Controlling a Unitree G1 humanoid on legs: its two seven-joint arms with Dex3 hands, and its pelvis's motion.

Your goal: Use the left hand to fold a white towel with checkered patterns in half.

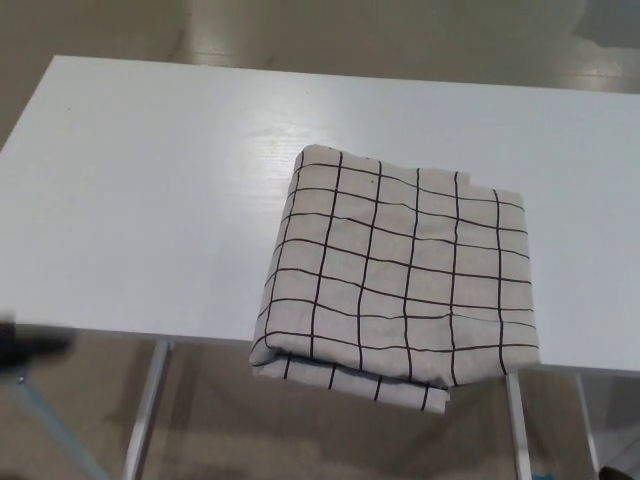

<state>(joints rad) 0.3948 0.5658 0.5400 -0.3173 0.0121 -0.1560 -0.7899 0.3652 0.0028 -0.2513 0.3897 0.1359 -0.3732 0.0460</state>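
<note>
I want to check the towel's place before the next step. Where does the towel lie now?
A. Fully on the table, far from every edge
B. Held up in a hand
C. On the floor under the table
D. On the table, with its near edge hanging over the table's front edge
D: the towel lies folded on the table, and its near edge hangs past the table's front edge, above the floor.

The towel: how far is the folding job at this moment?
Done, it seems: the towel lies folded on the table, layered edges showing at its near side, which hangs over the table's front edge. In hand: nothing; only a dark blurred bit shows at the left edge, perhaps the left hand, away from the towel. Left: apparently nothing.
</note>
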